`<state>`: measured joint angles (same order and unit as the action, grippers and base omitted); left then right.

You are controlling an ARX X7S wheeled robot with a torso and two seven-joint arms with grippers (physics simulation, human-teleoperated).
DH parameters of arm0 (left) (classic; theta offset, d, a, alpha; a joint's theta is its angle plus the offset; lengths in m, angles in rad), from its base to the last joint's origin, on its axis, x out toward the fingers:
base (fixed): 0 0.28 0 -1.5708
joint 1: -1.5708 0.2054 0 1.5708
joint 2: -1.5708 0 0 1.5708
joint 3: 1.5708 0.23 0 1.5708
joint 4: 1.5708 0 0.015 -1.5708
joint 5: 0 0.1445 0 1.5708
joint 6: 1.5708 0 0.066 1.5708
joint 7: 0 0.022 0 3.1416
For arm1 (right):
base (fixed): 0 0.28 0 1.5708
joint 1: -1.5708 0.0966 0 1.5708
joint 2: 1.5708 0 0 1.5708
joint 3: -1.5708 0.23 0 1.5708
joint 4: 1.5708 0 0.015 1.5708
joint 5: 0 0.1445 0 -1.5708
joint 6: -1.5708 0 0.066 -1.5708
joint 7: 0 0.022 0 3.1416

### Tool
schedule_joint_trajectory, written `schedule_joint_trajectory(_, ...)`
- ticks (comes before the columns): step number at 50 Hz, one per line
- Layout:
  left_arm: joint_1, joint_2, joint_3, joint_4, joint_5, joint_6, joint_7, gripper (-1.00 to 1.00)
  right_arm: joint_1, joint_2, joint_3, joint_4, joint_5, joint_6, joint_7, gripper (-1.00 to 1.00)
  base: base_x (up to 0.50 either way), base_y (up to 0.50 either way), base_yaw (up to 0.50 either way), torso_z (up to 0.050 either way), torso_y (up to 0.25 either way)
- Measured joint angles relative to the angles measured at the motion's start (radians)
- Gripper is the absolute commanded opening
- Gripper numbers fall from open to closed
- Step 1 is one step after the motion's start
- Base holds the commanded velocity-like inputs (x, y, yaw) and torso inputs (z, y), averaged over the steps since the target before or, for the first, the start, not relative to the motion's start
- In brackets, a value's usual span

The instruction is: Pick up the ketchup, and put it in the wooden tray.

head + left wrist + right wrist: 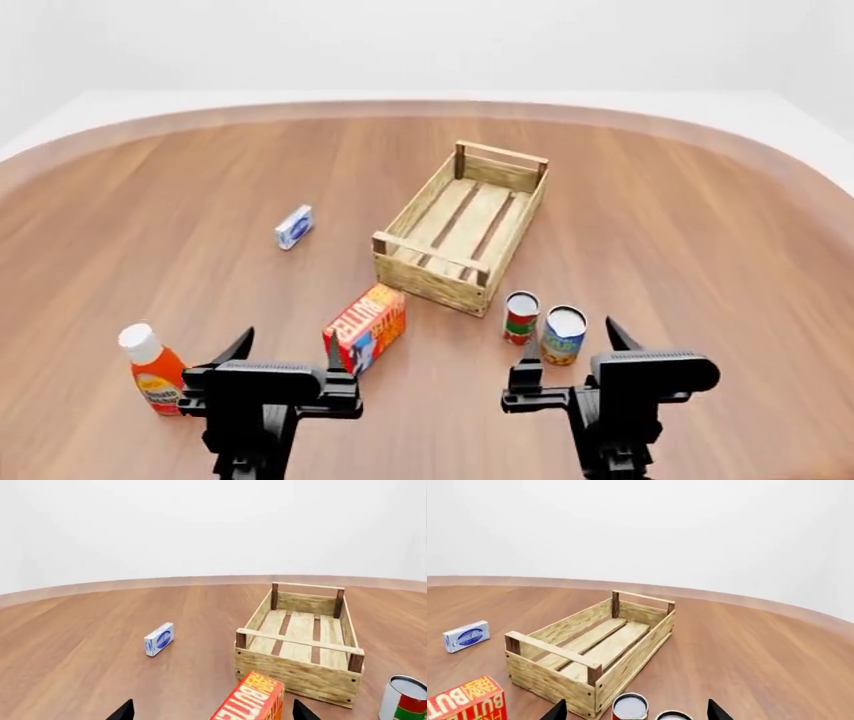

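Nothing of the task looks done yet. The ketchup [152, 368] stands on the tabletop [694, 240], well apart from the wooden tray [463, 227], on the near-left side of it as the head camera sees the scene. The tray holds nothing; its slatted floor is bare in all three views.

The left end effector [283, 352] hangs just beside the ketchup, on the tray's side of it, with its fingers spread apart and nothing between them. The right end effector [566, 346] is likewise spread and empty, hovering near the two cans [545, 326] that stand just off the tray's near corner. The butter box [366, 327] stands between the left end effector and the tray, and a small blue-and-white box [295, 226] lies off the tray's left side.

The whole job remains, by the look of it: reaching, gripping, lifting, carrying over the tray's plank wall and releasing.

The ketchup stands upright or nearly so, its long axis close to vertical, white cap uppermost and base on the wood. Its label appears to face the robot. Neither wrist view shows the bottle.
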<state>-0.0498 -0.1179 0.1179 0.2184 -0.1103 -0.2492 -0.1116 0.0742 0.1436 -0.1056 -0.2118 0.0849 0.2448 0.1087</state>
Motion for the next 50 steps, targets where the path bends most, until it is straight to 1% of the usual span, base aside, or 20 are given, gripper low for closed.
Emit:
schedule_joint_trajectory(7, -0.014, -0.009, 0.009, 0.043, -0.015, -0.045, -0.004, 1.0, 0.02, 0.013, -0.004, -0.026, 0.011, 0.038, -0.003, 1.0, 0.49, 0.0, 0.0, 0.0, 0.0)
schedule_joint_trajectory(22, -0.041, -0.025, 0.017, 0.113, -0.045, -0.118, -0.014, 1.0, 0.049, 0.045, -0.009, -0.079, 0.038, 0.096, -0.02, 1.0, 0.0, 0.0, 0.01, 0.0, 0.0)
schedule_joint_trajectory(50, -0.075, -0.051, -0.001, 0.167, -0.081, -0.172, -0.049, 1.0, 0.117, 0.106, -0.055, -0.134, 0.055, 0.179, -0.066, 1.0, 0.0, 0.0, 0.5, 0.0, 0.0)
